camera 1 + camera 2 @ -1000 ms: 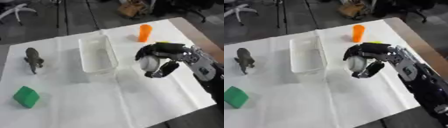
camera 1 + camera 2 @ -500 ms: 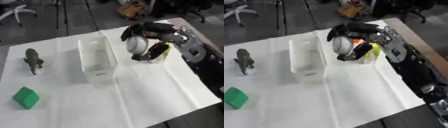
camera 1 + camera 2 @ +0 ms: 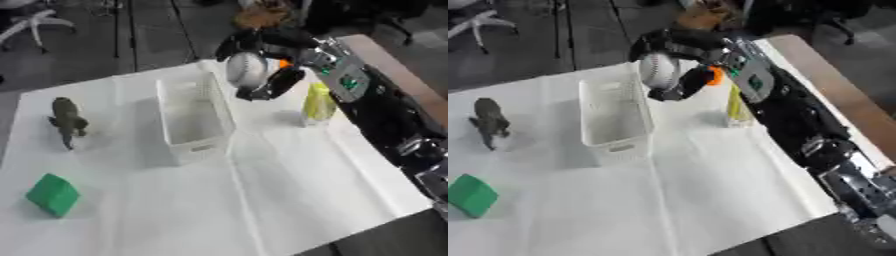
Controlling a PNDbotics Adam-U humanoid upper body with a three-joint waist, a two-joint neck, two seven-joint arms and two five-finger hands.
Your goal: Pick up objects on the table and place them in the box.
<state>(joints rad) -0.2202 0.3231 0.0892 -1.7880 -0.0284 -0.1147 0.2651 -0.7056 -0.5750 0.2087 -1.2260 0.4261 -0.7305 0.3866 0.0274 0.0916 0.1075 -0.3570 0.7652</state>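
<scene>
My right hand (image 3: 271, 55) is curled round a white ball (image 3: 246, 69) and holds it in the air just right of the far end of the white box (image 3: 191, 116). The box looks empty and stands lengthwise in the middle of the white-covered table. A yellow-green bottle (image 3: 318, 102) stands upright right of the box, under my forearm. An orange object (image 3: 714, 75) peeks out behind my hand. A dark dinosaur figure (image 3: 67, 120) stands at the left, and a green block (image 3: 54, 194) lies at the near left. My left hand shows in neither view.
The table (image 3: 289, 200) ends at the right in a brown wooden edge (image 3: 398, 72). Behind the table lie a dark floor, a white chair base (image 3: 39, 22) at far left and a brown thing at the far middle.
My right hand has carried the white ball up and to the left, from the right side of the table to beside the box's far end. The yellow-green bottle now shows uncovered.
</scene>
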